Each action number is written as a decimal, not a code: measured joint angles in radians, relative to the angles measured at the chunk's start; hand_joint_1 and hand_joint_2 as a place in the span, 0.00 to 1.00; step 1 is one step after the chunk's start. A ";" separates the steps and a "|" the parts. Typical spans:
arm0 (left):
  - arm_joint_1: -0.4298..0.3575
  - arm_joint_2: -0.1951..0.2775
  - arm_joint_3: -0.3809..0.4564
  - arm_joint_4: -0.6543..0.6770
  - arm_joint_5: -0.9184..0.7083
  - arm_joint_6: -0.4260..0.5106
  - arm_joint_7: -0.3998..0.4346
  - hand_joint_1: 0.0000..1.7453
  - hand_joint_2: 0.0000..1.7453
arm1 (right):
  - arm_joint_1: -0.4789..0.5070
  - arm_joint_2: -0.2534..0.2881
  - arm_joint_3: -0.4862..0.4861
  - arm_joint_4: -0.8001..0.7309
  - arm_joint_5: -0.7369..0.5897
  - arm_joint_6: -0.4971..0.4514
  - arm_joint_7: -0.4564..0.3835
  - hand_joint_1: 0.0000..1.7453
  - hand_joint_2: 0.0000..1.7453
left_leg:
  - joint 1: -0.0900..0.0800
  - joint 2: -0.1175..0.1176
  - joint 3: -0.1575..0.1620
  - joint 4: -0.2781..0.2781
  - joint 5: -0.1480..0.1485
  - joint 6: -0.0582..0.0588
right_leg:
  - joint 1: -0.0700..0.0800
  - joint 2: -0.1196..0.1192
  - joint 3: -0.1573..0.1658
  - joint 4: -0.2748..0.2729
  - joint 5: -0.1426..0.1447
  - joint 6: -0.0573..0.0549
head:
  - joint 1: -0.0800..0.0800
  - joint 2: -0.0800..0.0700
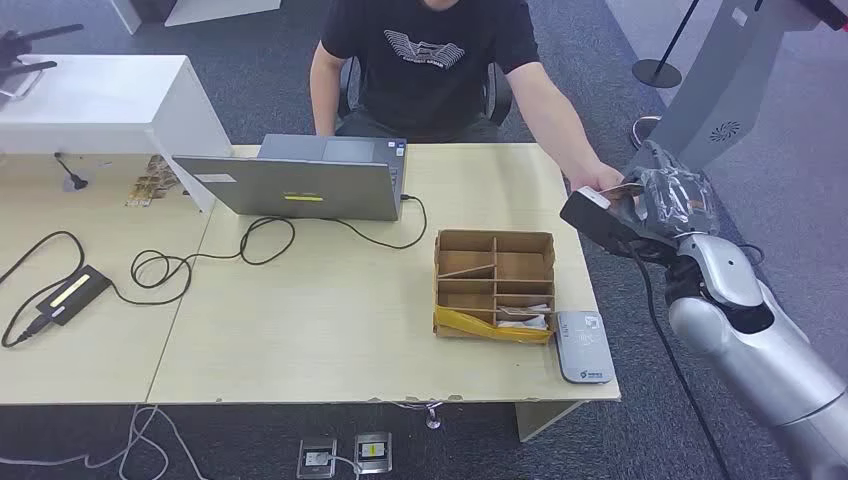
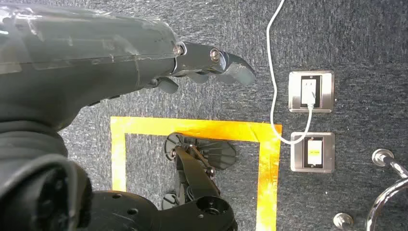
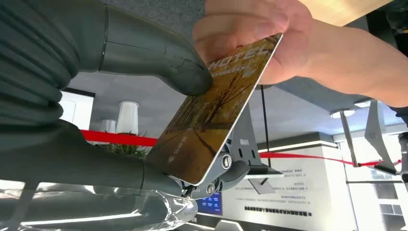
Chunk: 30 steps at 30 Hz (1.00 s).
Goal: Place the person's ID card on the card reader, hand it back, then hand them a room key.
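One room key [image 3: 211, 110], pinched between the right hand [image 3: 144, 96] thumb and fingers off the desk's [image 1: 330, 320] right edge, with the person's hand [image 3: 269, 43] gripping its far end too. One card reader [image 1: 584, 347] sits beside one cardboard organizer [image 1: 494, 284]. Left hand [image 2: 144, 62] hangs above the floor, fingers loosely curled, holding nothing. One laptop [image 1: 300, 180], too.

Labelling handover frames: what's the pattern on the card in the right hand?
Golden-brown autumn-tree print with "HOTEL" lettering on the card; clearest in the right wrist view.
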 joint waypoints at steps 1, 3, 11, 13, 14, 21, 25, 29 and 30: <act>0.000 0.000 0.000 0.000 0.000 0.000 0.000 0.00 0.00 | 0.000 0.000 0.000 0.000 0.001 -0.003 -0.001 1.00 1.00 | 0.000 0.000 0.000 0.000 0.000 0.000 | 0.000 0.000 0.000 0.000 0.000 0.000 | 0.000 0.000; 0.000 0.000 0.000 0.000 0.002 0.000 0.000 0.00 0.00 | 0.000 0.000 0.000 0.000 0.005 -0.009 -0.004 1.00 1.00 | 0.000 0.000 0.000 0.000 0.000 0.000 | 0.000 0.000 0.000 0.000 0.000 0.000 | 0.000 0.000; 0.000 0.000 0.000 0.000 0.021 0.000 0.000 0.00 0.00 | 0.022 -0.006 0.000 -0.022 0.026 -0.056 -0.009 1.00 1.00 | 0.000 0.000 0.000 0.000 0.000 0.000 | 0.000 0.000 0.000 0.000 0.000 0.000 | 0.000 0.000; 0.001 0.000 0.000 0.000 0.027 0.000 0.001 0.00 0.00 | 0.038 -0.014 0.000 -0.041 0.031 -0.072 -0.006 1.00 1.00 | 0.000 0.000 0.000 0.000 0.000 0.000 | 0.000 0.000 0.000 0.000 0.000 0.000 | 0.000 0.000; 0.002 0.000 0.000 0.000 0.029 0.000 0.002 0.00 0.00 | 0.047 -0.018 0.000 -0.050 0.034 -0.078 -0.003 1.00 1.00 | 0.000 0.000 0.000 0.000 0.000 0.000 | 0.000 0.000 0.000 0.000 0.000 0.000 | 0.000 0.000; 0.003 0.000 0.000 0.000 0.032 0.000 0.010 0.00 0.00 | 0.111 -0.053 -0.002 -0.087 0.074 -0.097 0.022 1.00 1.00 | 0.000 0.001 0.001 0.000 0.000 0.000 | 0.000 0.001 0.000 0.000 0.000 0.000 | 0.000 0.000; 0.004 0.000 0.001 0.000 0.031 0.000 0.011 0.00 0.00 | 0.195 -0.084 -0.016 -0.094 0.079 -0.133 0.038 1.00 1.00 | 0.000 0.001 0.000 0.000 0.000 0.000 | 0.000 0.001 0.000 0.000 0.000 0.000 | 0.000 0.000; 0.004 0.001 0.001 0.000 0.023 0.000 0.010 0.00 0.00 | 0.283 -0.112 -0.038 -0.100 0.069 -0.191 0.041 1.00 1.00 | 0.000 0.001 0.000 0.000 0.000 0.000 | 0.000 0.001 0.000 0.000 0.000 0.000 | 0.000 0.000; 0.004 0.001 0.001 0.000 0.023 0.000 0.010 0.00 0.00 | 0.304 -0.118 -0.046 -0.103 0.066 -0.202 0.041 1.00 1.00 | 0.000 0.001 0.000 0.000 0.000 0.000 | 0.000 0.001 0.000 0.000 0.000 0.000 | 0.000 0.000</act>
